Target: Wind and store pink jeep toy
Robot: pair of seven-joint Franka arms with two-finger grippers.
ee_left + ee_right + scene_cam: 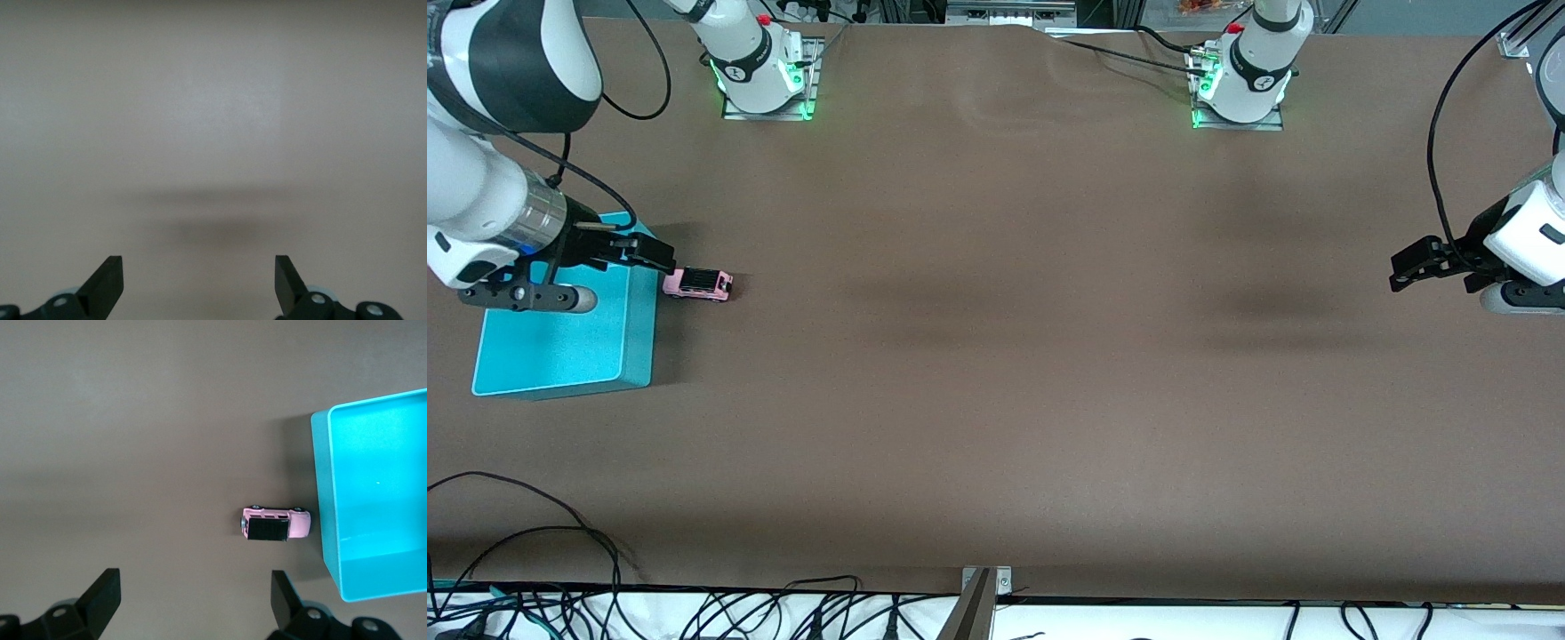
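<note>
Pink jeep toy (698, 284) on its wheels on the brown table (996, 356), just beside the turquoise bin (560, 347); right gripper (645, 253) spread wide over the bin's edge, left gripper (1414, 267) spread too, waiting well apart.

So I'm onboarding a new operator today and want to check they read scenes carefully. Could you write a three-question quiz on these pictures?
1. True or false: the jeep lies inside the bin.
2. Which gripper is nearest the jeep? A) left gripper B) right gripper
3. Fill in: both grippers are ____ and hold nothing.

Key:
1. False; it sits on the table beside the bin.
2. B; it is over the bin's edge by the jeep, while the left gripper waits over bare table at its own end.
3. Open.
</note>
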